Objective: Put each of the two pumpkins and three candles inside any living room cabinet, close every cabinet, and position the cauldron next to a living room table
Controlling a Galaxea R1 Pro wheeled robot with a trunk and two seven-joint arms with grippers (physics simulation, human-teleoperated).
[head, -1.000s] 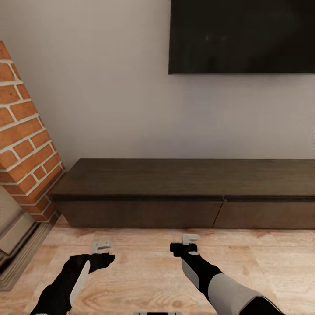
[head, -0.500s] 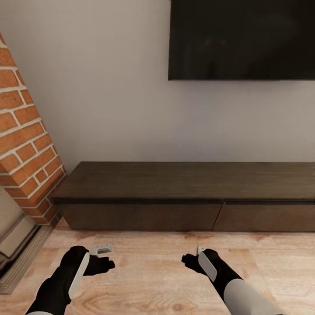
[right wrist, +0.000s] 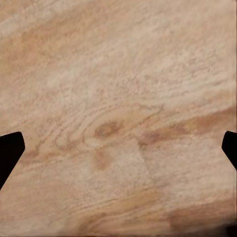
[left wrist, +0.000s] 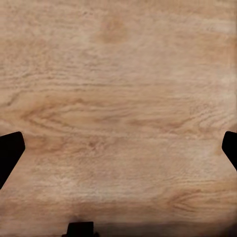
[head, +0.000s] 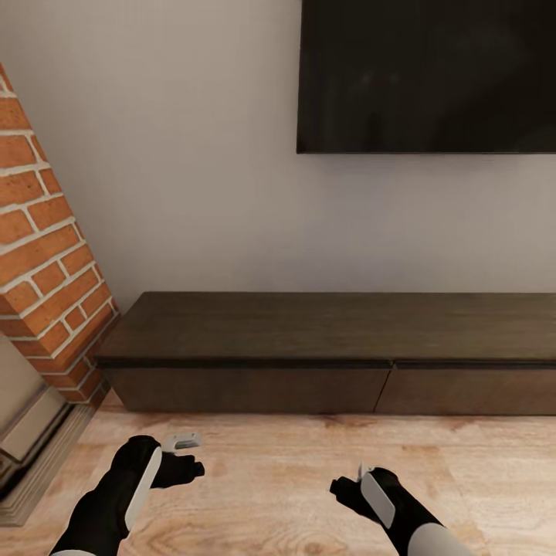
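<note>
The long, low dark-brown cabinet stands against the white wall ahead, with both of its front panels shut. My left gripper hovers low over the wooden floor in front of the cabinet's left half. It is open, and in the left wrist view its fingertips stand wide apart over bare boards. My right gripper hangs over the floor nearer to me, also open, with nothing between its fingers in the right wrist view. The pumpkins, candles, cauldron and table are out of view.
A red brick fireplace column with a stone hearth edge stands to the left of the cabinet. A large black TV hangs on the wall above it. Light wooden floor lies between me and the cabinet.
My right arm has drawn back toward me and its wrist has turned. The left arm stayed about where it was. The whole view tilted up a little, so the camera moved.
</note>
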